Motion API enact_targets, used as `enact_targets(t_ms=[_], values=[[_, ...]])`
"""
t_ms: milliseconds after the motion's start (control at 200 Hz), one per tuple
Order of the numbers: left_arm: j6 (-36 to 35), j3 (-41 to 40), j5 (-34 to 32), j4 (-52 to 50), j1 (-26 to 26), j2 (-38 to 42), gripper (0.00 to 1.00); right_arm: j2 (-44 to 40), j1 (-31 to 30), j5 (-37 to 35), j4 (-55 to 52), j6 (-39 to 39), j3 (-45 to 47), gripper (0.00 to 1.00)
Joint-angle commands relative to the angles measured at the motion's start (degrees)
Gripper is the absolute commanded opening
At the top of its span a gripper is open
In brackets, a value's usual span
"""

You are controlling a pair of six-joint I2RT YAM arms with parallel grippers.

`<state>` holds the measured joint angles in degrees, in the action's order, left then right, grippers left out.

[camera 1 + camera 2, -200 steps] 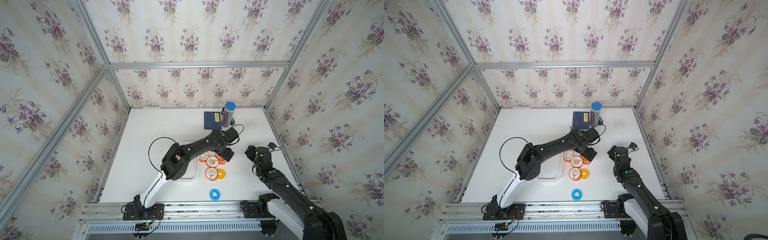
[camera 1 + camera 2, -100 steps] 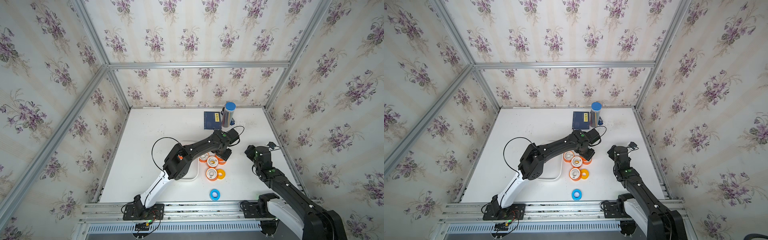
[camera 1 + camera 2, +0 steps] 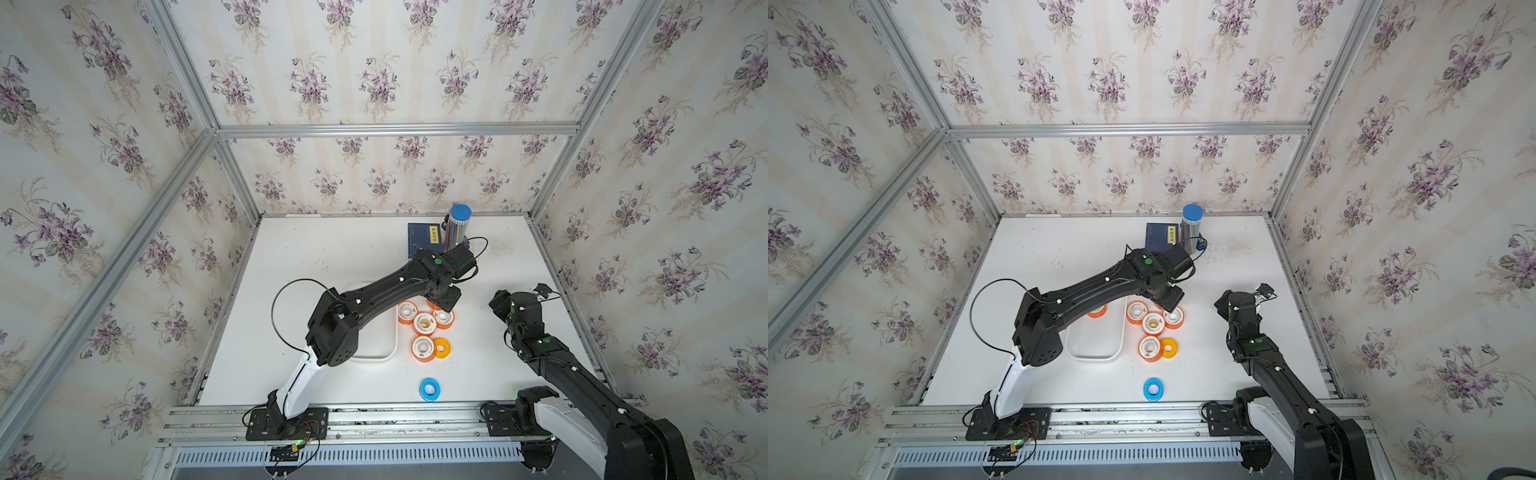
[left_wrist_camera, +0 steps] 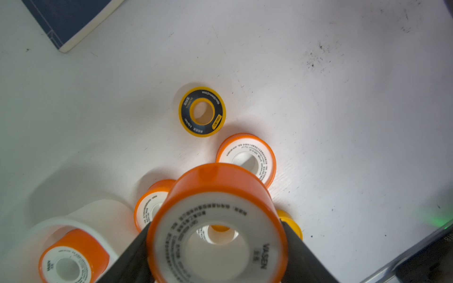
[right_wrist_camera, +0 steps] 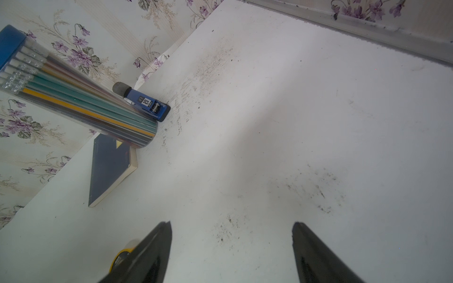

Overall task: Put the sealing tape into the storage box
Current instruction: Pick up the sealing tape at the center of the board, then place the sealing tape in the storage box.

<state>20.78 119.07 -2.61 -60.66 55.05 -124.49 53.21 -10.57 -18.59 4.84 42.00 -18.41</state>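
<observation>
Gripping an orange tape spool [image 4: 215,181] in my left claw [image 4: 215,227], above the loose spools [image 3: 1147,320] clustered just beside the storage box [image 3: 1092,358]. A second orange spool [image 3: 1098,310] lies inside the box. The blue spool [image 3: 1146,390] sits apart. My right claw [image 5: 231,224] is open and empty over the table [image 5: 294,122].

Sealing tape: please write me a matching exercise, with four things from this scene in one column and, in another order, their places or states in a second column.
Things
1. blue spool
2. orange spool with the VASEN print
3. right gripper
4. dark blue booklet

Places or states
A. open, holding nothing
B. beside the tall cylinder with a blue cap
C. clamped in the left gripper
D. lying alone on the table, apart from the other spools

Pairs: 1-D, 2-C, 3-A, 4-B
</observation>
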Motion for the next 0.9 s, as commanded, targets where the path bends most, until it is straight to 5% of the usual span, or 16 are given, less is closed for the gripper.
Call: enact_targets(t_ms=[0,415,894], values=[[-0.8,-7.39,-1.43,0.16,-1.06,6.37,0.62,0.17,-0.04,-0.31,0.17,-0.34,-0.48,0.81],[3.02,-43.31,-1.35,11.2,-6.1,29.44,0.62,2.33,-0.05,-0.13,-0.31,-0.36,-1.62,0.81],[4.21,-50.03,2.94,17.83,-11.51,24.9,0.6,2.32,0.01,-0.14,-0.69,-0.41,-1.81,0.81]])
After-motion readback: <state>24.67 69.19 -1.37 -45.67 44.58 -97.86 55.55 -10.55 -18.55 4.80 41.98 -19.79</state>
